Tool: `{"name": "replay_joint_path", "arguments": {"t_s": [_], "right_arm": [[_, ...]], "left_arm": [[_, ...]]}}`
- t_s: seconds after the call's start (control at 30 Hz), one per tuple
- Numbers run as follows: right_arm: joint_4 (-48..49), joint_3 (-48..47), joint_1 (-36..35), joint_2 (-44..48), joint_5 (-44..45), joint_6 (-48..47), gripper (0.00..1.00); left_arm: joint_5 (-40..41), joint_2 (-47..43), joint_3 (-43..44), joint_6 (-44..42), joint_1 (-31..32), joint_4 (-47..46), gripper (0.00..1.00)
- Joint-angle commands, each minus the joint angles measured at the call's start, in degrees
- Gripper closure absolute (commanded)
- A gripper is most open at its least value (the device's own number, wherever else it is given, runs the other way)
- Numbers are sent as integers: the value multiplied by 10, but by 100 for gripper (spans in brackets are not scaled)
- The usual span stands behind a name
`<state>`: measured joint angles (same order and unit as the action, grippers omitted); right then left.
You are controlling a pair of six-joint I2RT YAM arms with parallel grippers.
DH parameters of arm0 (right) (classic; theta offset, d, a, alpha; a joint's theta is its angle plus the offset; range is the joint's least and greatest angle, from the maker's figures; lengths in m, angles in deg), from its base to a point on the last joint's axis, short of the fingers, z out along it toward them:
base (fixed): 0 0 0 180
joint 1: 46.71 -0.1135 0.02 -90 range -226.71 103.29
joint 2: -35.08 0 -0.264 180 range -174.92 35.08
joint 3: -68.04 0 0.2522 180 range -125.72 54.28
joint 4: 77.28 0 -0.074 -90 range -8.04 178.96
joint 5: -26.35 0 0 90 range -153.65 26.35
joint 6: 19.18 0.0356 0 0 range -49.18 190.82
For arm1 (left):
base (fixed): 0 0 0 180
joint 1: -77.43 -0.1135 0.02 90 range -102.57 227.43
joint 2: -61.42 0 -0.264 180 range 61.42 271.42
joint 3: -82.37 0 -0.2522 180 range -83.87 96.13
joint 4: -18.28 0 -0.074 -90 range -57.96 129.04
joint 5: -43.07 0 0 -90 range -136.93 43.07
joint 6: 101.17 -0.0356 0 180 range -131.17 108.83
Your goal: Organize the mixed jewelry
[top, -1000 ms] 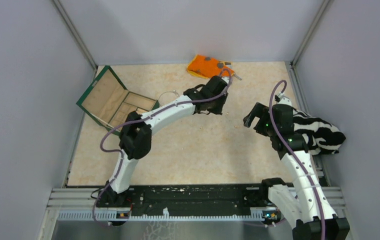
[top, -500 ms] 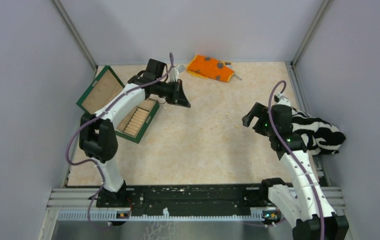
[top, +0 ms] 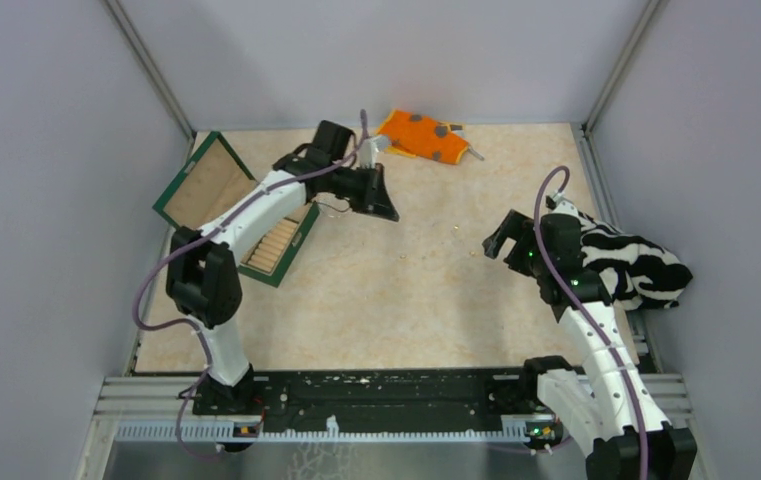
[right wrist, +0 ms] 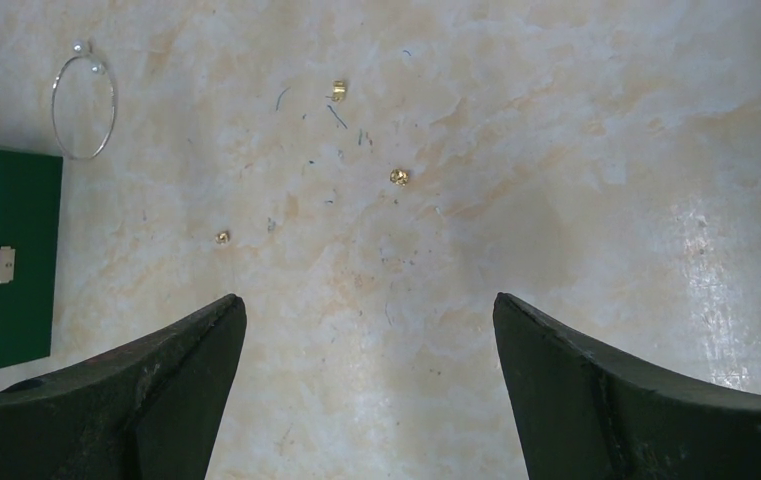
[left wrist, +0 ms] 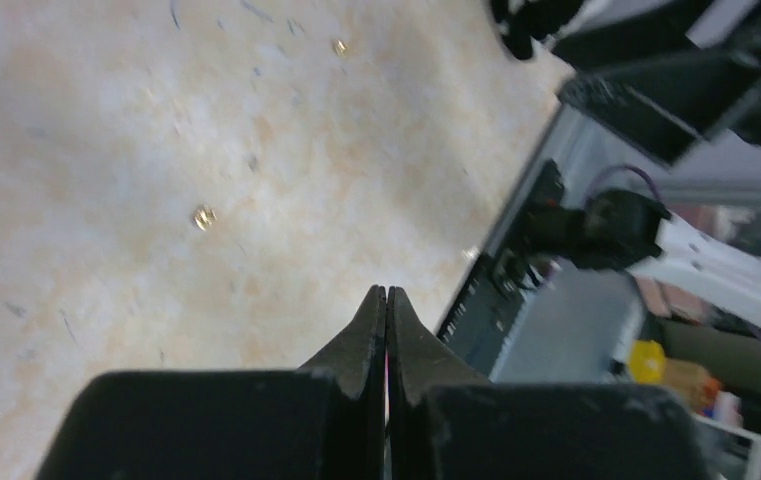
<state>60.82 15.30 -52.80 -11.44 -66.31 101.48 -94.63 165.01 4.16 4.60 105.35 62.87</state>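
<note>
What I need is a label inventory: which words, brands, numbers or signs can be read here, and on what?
None can be read.
The green box, orange cloth and striped cloth show no lettering.
The yellow object in the background of the left wrist view is too blurred to tell.

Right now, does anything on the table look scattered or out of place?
Yes. Three tiny gold pieces lie loose and spread apart on the bare table. The wire bangle lies flat on the table near the open green box, not in it. Nothing looks damaged.
</note>
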Motion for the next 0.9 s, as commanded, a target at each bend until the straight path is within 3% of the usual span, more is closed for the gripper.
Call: {"name": "replay_joint_path", "arguments": {"t_s": [0.0, 0.13, 0.3, 0.47, 0.87], "right_arm": [[25, -14, 3, 3, 8, -6, 7], [3, -27, 4, 6, 41, -9, 7], [-26, -38, 4, 15, 76, -9, 6], [-36, -38, 4, 30, 81, -7, 6], [-31, -38, 3, 18, 62, -2, 7]], "left_arm": [[262, 82, 122, -5, 113, 64, 100], [385, 167, 215, 5, 169, 61, 98], [435, 264, 317, 11, 186, 40, 70], [448, 343, 393, 7, 194, 40, 51], [447, 410, 420, 14, 195, -8, 54]]}}
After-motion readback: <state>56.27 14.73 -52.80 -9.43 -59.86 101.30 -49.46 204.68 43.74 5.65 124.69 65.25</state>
